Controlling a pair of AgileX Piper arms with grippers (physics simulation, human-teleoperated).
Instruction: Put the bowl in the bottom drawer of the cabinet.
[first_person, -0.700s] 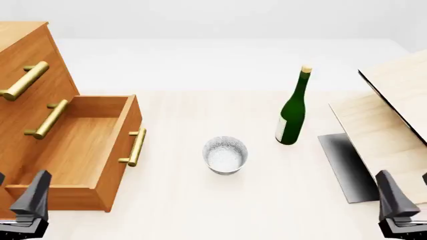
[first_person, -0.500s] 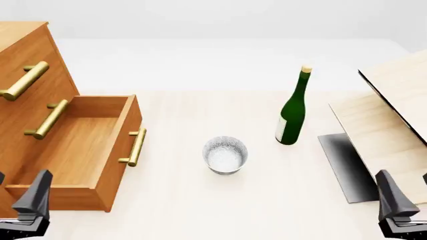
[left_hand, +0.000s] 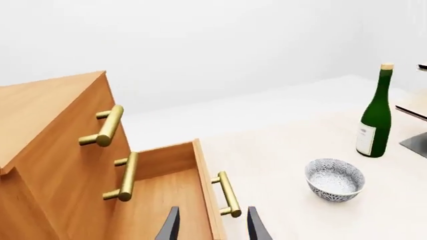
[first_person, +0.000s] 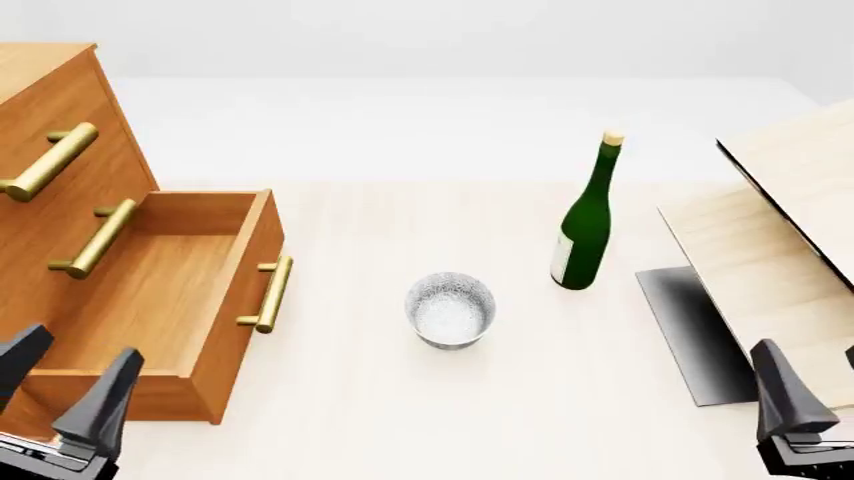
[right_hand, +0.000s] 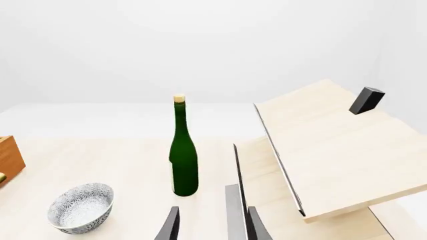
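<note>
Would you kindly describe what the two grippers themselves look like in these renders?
Both look alike: the left gripper and the right gripper carry flat, wedge-shaped fingers of matte dark grey to black that narrow towards the tips. In the front view each sits on a black block with pale edge lines. No cables, labels or markings show, and little of the arms behind them is in view.

From my front camera the frame's left edge crops the cabinet (first_person: 54, 150), the bottom edge cuts off both arms, leaving only fingertips of the left tool (first_person: 60, 395) and one finger of the right tool (first_person: 787, 400).
</note>
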